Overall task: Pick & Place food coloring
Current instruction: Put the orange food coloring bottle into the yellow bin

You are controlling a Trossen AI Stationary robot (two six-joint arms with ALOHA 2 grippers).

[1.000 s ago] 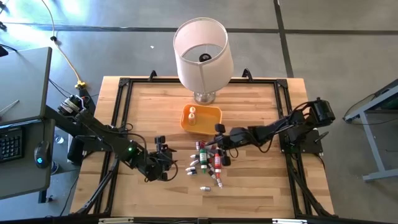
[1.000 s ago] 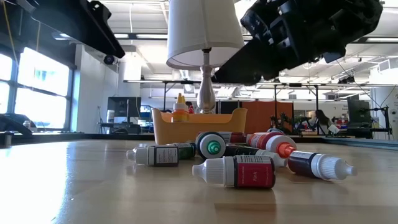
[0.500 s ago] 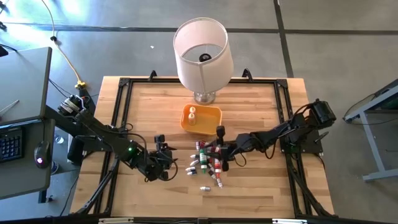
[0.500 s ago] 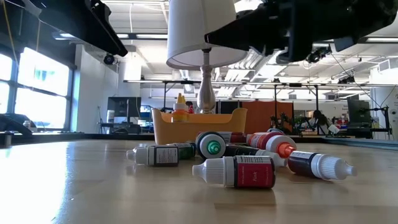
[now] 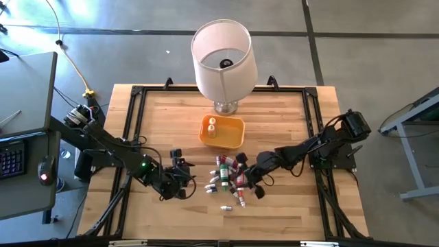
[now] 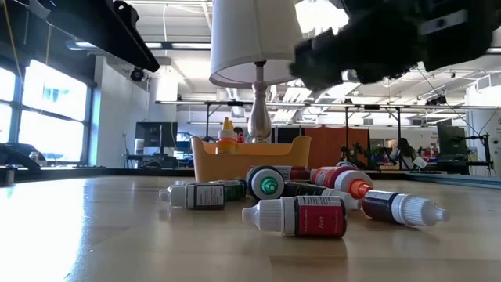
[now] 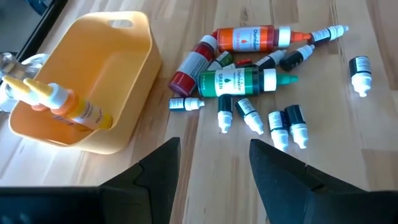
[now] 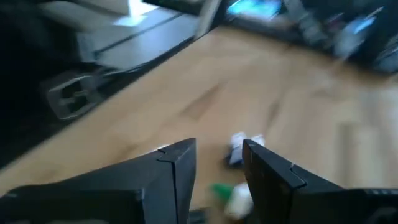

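Note:
Several tiny food coloring bottles (image 5: 230,180) lie on their sides in a loose pile on the wooden table, just in front of the orange tray; the left wrist view (image 7: 249,81) shows red, green and dark ones with white caps. My right gripper (image 5: 245,171) hangs open over the pile, and its own blurred view (image 8: 217,155) shows small bottles (image 8: 239,149) beyond its fingers. My left gripper (image 5: 185,170) waits open to the left of the pile (image 7: 214,155).
The orange tray (image 5: 233,134) sits behind the pile and holds a yellow bottle (image 7: 68,109). The big white lamp (image 5: 221,58) stands behind it at the far edge. One bottle (image 5: 225,207) lies alone toward the near edge. A black frame (image 5: 134,123) rims the table.
My right gripper has swung from beside the orange tray toward the table's near edge, turning as it went, and now stands over the pile of bottles. The bottles have not moved.

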